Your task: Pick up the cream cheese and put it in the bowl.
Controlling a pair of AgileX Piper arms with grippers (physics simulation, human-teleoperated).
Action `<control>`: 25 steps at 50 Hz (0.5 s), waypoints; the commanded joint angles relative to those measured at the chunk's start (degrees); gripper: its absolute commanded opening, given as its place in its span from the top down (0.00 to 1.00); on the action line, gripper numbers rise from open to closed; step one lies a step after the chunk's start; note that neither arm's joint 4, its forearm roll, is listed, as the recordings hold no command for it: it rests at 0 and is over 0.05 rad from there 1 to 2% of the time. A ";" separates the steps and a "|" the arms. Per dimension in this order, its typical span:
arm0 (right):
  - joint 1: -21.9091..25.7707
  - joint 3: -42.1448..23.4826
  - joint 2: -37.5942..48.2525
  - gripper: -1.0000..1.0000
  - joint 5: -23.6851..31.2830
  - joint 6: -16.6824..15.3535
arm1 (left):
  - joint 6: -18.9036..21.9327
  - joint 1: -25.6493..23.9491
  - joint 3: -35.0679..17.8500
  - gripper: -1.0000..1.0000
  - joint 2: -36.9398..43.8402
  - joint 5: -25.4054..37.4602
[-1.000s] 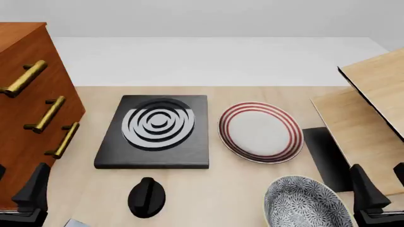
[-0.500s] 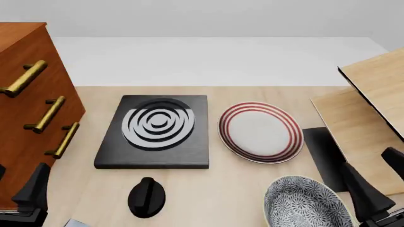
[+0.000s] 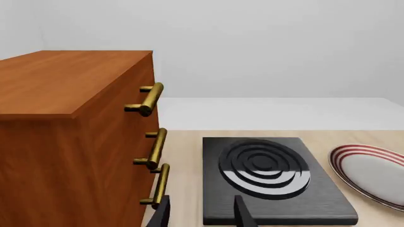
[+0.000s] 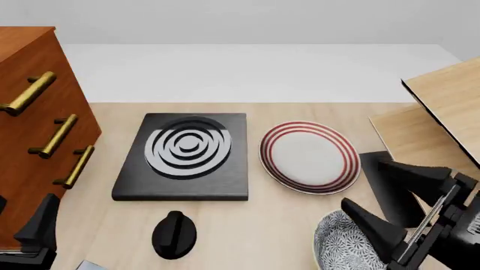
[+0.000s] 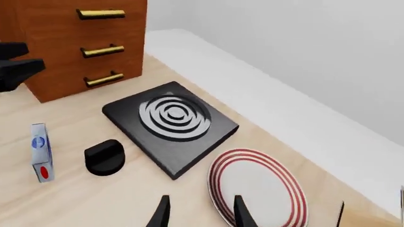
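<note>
The cream cheese (image 5: 39,152), a small white-and-pale-blue carton with a dark blue oval, lies on the table left of a black knob; in the front view only its corner (image 4: 90,265) shows at the bottom edge. The bowl (image 4: 334,239), white with a dark floral pattern, sits at the front right, partly hidden by my right gripper (image 4: 360,181). That gripper is open and empty, turned sideways above the bowl's near side. My left gripper (image 4: 19,225) is open and empty at the front left by the cabinet. The carton is right of it.
A brown drawer cabinet (image 4: 30,129) with brass handles stands at the left. A black stove plate (image 4: 188,154) and a red-ringed white plate (image 4: 309,156) lie mid-table. A black knob (image 4: 174,233) sits in front. Wooden boards (image 4: 435,112) and a black pad (image 4: 386,180) lie at the right.
My right gripper has risen from the front right corner and swung left, turning sideways over the bowl and covering part of it. The left gripper has not moved.
</note>
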 commanded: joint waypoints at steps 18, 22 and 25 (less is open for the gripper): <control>22.65 -9.54 36.71 0.00 -17.13 1.31 | 0.00 0.00 0.00 0.00 0.00 0.00; 24.38 -11.18 40.42 0.00 -18.35 0.99 | 0.00 0.00 0.00 0.00 0.00 0.00; 25.33 -12.26 41.89 0.00 -18.59 1.36 | 0.00 0.00 0.00 0.00 0.00 0.00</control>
